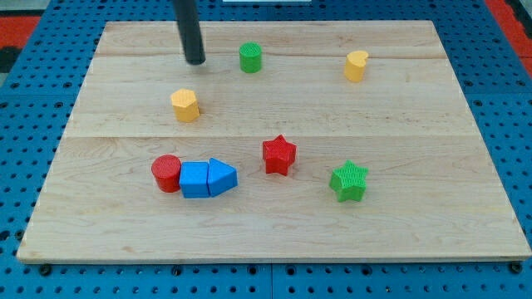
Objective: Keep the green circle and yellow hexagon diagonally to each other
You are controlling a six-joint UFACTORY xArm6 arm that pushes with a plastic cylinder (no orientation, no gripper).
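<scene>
**Wooden board on a blue pegboard, eight blocks spread over it**

A pale wooden board point(274, 232) lies on a blue perforated bench point(515, 124); a strip of red shows at the view's top corners. The arm has no fingers to open or close: it ends in a dark rod, and my tip point(194, 61) rests on the board near the view's top, left of centre.

The green circle point(250, 57) stands just to the view's right of my tip, apart from it. The yellow hexagon point(185, 105) sits below and slightly left of my tip, so the two lie on a slant to each other.

A yellow block point(356, 66), its shape unclear, sits toward the top right. Lower down, a red cylinder point(166, 174), a blue cube point(194, 179) and a blue wedge-like block point(221, 177) touch in a row. A red star point(279, 155) and a green star point(349, 181) stand separately to their right.

Bare wood runs along the board's bottom edge, the right edge and the left side beyond the hexagon.
</scene>
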